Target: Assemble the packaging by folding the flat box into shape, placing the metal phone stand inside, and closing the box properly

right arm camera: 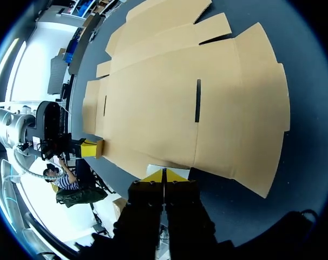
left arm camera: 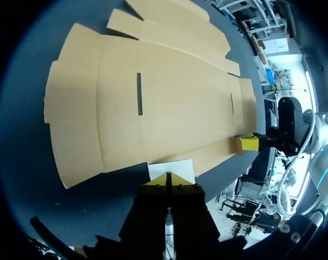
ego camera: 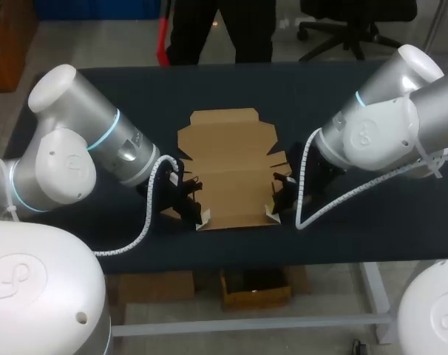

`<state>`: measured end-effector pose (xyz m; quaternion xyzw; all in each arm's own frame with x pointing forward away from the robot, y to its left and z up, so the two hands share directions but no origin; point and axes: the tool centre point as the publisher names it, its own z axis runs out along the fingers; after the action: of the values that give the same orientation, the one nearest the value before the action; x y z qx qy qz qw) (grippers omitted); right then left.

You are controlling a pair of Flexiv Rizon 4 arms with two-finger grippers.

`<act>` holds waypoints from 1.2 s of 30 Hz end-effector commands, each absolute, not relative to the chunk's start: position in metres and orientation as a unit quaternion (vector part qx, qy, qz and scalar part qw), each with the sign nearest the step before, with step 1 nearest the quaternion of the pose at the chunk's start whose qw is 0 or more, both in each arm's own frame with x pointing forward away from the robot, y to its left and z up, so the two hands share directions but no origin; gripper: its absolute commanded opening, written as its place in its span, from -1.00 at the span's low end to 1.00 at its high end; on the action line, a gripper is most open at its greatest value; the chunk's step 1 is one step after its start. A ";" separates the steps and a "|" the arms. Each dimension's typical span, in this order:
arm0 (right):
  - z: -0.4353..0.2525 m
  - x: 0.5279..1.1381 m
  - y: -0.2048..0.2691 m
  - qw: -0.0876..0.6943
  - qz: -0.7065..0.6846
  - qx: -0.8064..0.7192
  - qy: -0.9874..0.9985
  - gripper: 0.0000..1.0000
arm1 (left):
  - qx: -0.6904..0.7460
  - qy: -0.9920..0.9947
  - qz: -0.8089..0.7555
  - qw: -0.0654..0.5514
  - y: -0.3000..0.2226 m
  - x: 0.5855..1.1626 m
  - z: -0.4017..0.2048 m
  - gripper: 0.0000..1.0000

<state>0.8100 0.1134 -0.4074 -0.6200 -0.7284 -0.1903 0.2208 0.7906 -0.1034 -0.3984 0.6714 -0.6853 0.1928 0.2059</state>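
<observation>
Seen from the head camera, a flat cardboard box (ego camera: 228, 170) lies unfolded at the middle of the dark bench (ego camera: 342, 237). The left arm (ego camera: 98, 140) and the right arm (ego camera: 387, 126) come in from opposite sides. The left claw (ego camera: 196, 209) is at the near left corner of the box and the right claw (ego camera: 276, 207) at the near right corner. A small white flap (ego camera: 203, 217) stands up at each of those corners.

From the left wrist, the box (left arm camera: 169, 103) spreads flat ahead of the left claw (left arm camera: 168, 181), a dark slit (left arm camera: 139, 95) cut in its panel. The claw's yellow tips are together at the edge of the white flap (left arm camera: 172, 169); whether they pinch it cannot be told. The right claw (left arm camera: 249, 143) shows at the far corner, touching the cardboard.

From the right wrist, the picture mirrors this. The right claw (right arm camera: 164, 176) has its tips together against a white flap (right arm camera: 158, 166) of the box (right arm camera: 180, 103). The left claw (right arm camera: 88, 148) is at the opposite corner.
</observation>
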 end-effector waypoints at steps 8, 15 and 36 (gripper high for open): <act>-0.412 0.811 0.118 0.221 -0.178 -0.623 -0.729 -1.00 | 0.676 -0.683 0.190 0.200 -0.108 0.793 -0.407 -1.00; -0.418 0.808 0.120 0.218 -0.168 -0.629 -0.727 -1.00 | 0.683 -0.681 0.191 0.182 -0.109 0.791 -0.410 -1.00; -0.435 0.803 0.119 0.215 -0.146 -0.655 -0.710 -1.00 | 0.715 -0.666 0.185 0.106 -0.116 0.785 -0.413 -1.00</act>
<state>0.8037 0.1179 -0.4253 -0.6550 -0.7098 -0.1471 0.2132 0.7892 -0.1110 -0.4108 0.7095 -0.6666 0.1918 0.1244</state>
